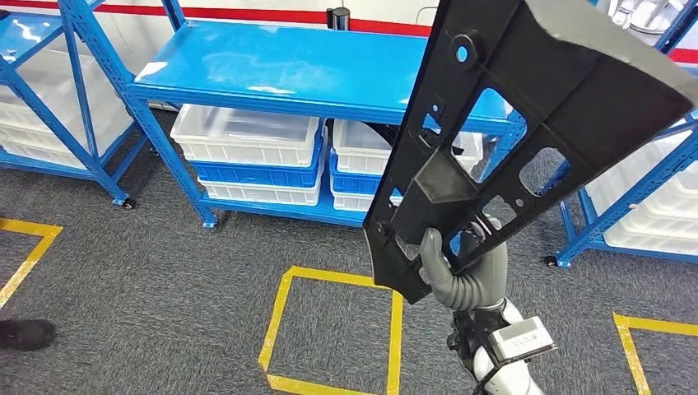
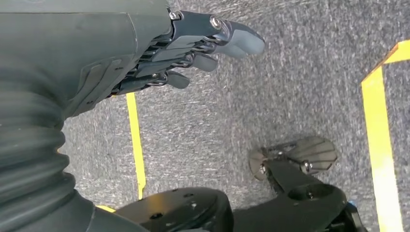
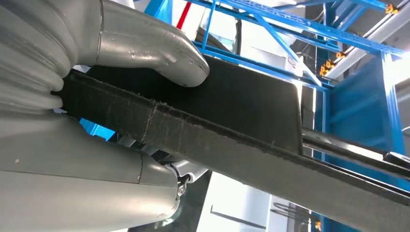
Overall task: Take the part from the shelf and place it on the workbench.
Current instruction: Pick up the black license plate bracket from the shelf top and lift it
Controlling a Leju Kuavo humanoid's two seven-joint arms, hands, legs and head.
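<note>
A long black plastic part (image 1: 510,123) with cut-outs and ribs stands tilted upward in front of me, reaching from mid-frame to the top right. My right hand (image 1: 461,276) grips its lower end from behind. In the right wrist view the thumb (image 3: 159,46) presses on the part's black edge (image 3: 232,140), with the fingers below it. My left hand (image 2: 193,46) hangs over the grey carpet with its fingers loosely curled and nothing in it.
A blue metal shelf (image 1: 296,62) stands ahead, with white and blue bins (image 1: 247,152) on its lower level. More blue racks stand at the left (image 1: 49,90) and right (image 1: 642,189). Yellow tape squares (image 1: 329,329) mark the carpet. A dark shoe (image 1: 25,333) shows at the left edge.
</note>
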